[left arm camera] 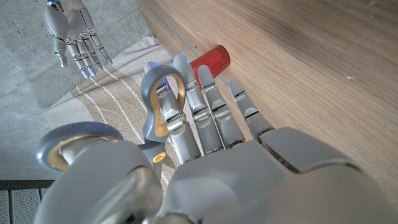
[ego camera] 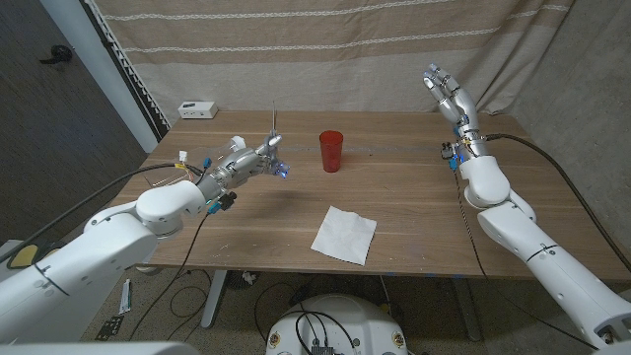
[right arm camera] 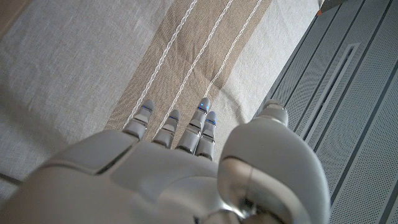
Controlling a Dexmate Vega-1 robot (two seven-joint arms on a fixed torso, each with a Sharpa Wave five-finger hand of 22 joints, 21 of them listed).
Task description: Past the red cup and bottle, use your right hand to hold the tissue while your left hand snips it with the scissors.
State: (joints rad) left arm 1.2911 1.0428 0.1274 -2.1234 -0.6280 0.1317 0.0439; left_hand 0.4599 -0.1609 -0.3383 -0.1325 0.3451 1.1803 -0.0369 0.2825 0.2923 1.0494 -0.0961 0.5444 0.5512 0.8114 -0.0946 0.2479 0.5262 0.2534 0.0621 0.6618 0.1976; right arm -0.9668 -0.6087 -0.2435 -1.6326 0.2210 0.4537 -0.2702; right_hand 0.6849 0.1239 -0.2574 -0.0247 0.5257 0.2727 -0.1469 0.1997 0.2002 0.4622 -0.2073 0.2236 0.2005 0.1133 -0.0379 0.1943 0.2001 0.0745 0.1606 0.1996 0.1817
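Note:
A white tissue [ego camera: 344,235] lies flat near the table's front edge, right of centre. Beyond it stands the red cup [ego camera: 331,151] [left arm camera: 211,60]. My left hand [ego camera: 246,163] [left arm camera: 211,155] hovers left of the cup and holds the scissors [ego camera: 274,128], whose blades point up. In the left wrist view their grey handle rings [left arm camera: 163,102] sit on its fingers. My right hand [ego camera: 446,91] [right arm camera: 186,168] is raised high over the table's far right corner, fingers straight and apart, holding nothing. It also appears in the left wrist view as the right hand [left arm camera: 73,28] against the curtain.
A small white box [ego camera: 197,109] sits at the table's back left corner. A striped beige curtain [right arm camera: 186,56] hangs behind the table. A cable [ego camera: 552,163] runs along the right edge. Bare wooden table [ego camera: 414,197] surrounds the tissue.

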